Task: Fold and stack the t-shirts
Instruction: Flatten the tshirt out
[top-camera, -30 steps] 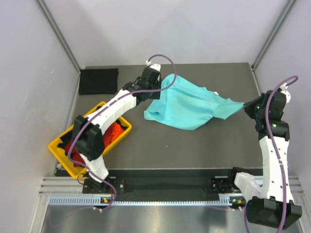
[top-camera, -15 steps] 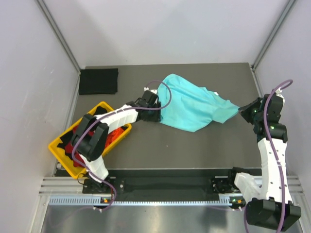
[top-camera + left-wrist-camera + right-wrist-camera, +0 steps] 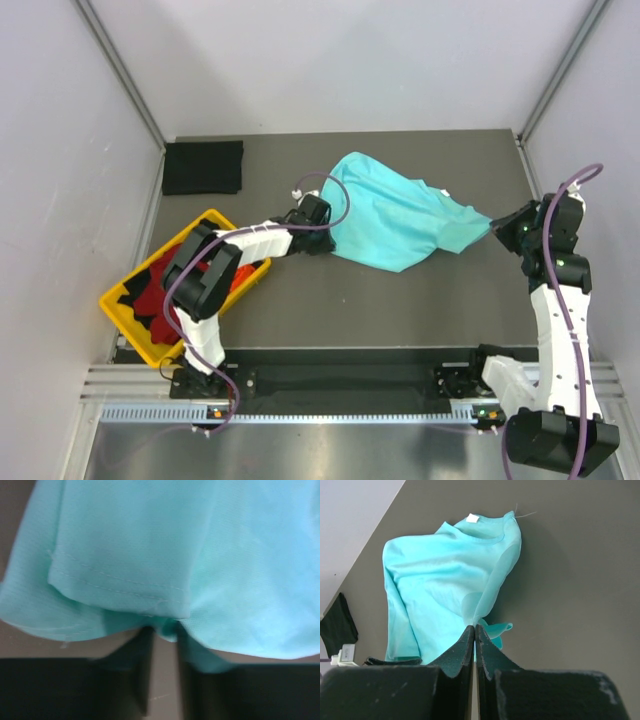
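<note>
Where the right gripper (image 3: 474, 630) presses its jaws tight together, a fold of the mint-teal t-shirt (image 3: 435, 575) is pinched between them. From there the cloth spreads leftward across the dark table (image 3: 400, 300), white neck label (image 3: 472, 518) showing. Over at the left gripper (image 3: 164, 632), the jaws stand narrowly apart with the shirt's hem (image 3: 120, 587) bunched right at their tips; pinching or merely touching, I cannot tell. Danger from here: if that left hold is shallow, a lift takes only one layer or drops the hem, and the right side's pull drags the shirt into a twist. Against a second ago, the left arm has come down from the shirt's far edge to its near-left hem, and the cloth lies much as it did.
</note>
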Controlling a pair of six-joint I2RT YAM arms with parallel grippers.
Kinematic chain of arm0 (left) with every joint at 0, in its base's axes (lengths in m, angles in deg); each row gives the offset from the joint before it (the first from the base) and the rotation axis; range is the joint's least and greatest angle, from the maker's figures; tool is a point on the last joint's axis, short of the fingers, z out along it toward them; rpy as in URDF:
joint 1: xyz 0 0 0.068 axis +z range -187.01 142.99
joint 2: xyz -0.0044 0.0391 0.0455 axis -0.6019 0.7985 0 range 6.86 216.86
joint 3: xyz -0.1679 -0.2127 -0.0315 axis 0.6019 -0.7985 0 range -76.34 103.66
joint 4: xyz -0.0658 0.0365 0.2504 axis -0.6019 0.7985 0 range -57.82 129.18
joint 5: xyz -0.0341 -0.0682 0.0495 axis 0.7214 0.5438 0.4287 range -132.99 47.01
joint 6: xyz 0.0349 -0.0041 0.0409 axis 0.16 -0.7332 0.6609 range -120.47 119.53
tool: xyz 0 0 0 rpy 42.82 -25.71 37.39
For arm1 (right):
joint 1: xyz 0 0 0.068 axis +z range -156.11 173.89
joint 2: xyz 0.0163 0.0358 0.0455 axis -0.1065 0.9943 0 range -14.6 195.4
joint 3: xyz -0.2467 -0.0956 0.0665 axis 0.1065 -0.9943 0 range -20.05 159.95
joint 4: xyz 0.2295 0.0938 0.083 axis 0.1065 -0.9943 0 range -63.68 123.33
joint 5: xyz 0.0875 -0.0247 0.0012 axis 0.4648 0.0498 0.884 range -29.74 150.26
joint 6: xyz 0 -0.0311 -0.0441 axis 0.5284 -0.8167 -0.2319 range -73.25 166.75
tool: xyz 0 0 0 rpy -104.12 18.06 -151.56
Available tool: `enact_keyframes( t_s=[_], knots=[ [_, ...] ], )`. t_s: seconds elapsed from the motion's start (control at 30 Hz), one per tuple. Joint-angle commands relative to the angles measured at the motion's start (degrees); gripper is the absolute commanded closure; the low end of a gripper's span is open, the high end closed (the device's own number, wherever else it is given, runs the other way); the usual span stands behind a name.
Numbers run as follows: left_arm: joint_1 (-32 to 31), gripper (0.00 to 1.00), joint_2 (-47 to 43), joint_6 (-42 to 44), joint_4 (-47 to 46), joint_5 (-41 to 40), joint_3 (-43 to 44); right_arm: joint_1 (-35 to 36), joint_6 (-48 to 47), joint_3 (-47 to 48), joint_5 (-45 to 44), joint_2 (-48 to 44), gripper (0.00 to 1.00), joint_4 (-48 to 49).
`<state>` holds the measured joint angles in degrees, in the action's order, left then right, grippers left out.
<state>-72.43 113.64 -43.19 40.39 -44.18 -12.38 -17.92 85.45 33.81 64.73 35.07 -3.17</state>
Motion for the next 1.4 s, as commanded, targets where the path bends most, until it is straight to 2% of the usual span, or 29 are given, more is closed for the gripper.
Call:
enact_keyframes(
  t_s=[0.0, 0.1, 0.17, 0.3, 0.37, 0.47, 0.67, 0.8, 0.9, 0.97, 1.13, 1.17, 1.23, 1.27, 1.37],
  knots=[
    [-0.62, 0.82, 2.73, -1.49, -1.26, -4.86, 0.45, -0.49, 0.41, -0.69, 0.28, -0.45, 1.0, 2.3],
    [-0.53, 1.0, 2.91, 1.04, 2.15, -7.67, 4.83, -0.49, -0.64, -0.17, -0.25, -0.54, 1.0, 1.69],
    [-0.53, 1.0, 1.77, 3.07, 8.1, -9.43, 8.09, -0.58, -1.34, 1.41, -1.3, -0.63, 1.0, -0.06],
    [-0.53, 1.0, -7.17, 9.47, 16.74, -14.8, 16.43, -0.49, -3.36, 8.86, -6.29, -1.5, 1.0, -5.07],
    [-0.53, 1.0, -9.65, 12.47, 16.58, -15.86, 18.12, -0.58, -3.54, 10.73, -6.84, -1.68, 1.0, -6.83],
    [0.61, 1.0, -10.98, 16.61, 15.0, -10.96, 21.1, -0.49, -2.75, 11.61, -5.97, -2.47, 1.0, -6.58],
    [3.16, 1.0, 0.25, 22.59, 15.08, -5.24, 32.52, -0.49, -2.22, 8.72, -3.25, -1.77, 1.0, -3.77],
    [5.44, 1.0, 13.16, 24.17, 16.13, 3.27, 45.87, -0.49, -2.75, 4.68, -3.32, -1.33, 1.0, -1.39],
    [6.24, 1.0, 22.48, 25.92, 21.22, 6.8, 57.47, -0.49, -3.45, 4.14, -3.68, -0.19, 1.0, -0.95],
    [6.24, 0.96, 26.0, 27.59, 23.34, 10.15, 63.27, -0.49, -3.8, 4.06, -3.94, 0.42, 1.0, -0.69],
    [6.33, 0.8, 30.15, 32.08, 22.38, 18.48, 66.47, -0.49, -4.07, 3.61, -5.96, 2.45, 1.0, 0.28],
    [6.33, 0.68, 29.89, 32.43, 21.86, 19.2, 65.86, -0.49, -4.07, 3.53, -6.14, 2.71, 1.0, 0.37],
    [6.33, 0.61, 27.88, 32.44, 21.5, 17.72, 64.89, -0.58, -4.16, 3.53, -7.02, 3.33, 1.0, 0.19],
    [6.33, 0.58, 25.43, 32.18, 21.5, 14.41, 62.8, -0.58, -4.24, 3.61, -7.19, 3.68, 1.0, 0.19],
    [6.33, 0.56, 17.97, 31.12, 20.71, 6.15, 54.91, -0.49, -4.33, 3.53, -7.55, 3.68, 1.0, 0.1]
  ],
)
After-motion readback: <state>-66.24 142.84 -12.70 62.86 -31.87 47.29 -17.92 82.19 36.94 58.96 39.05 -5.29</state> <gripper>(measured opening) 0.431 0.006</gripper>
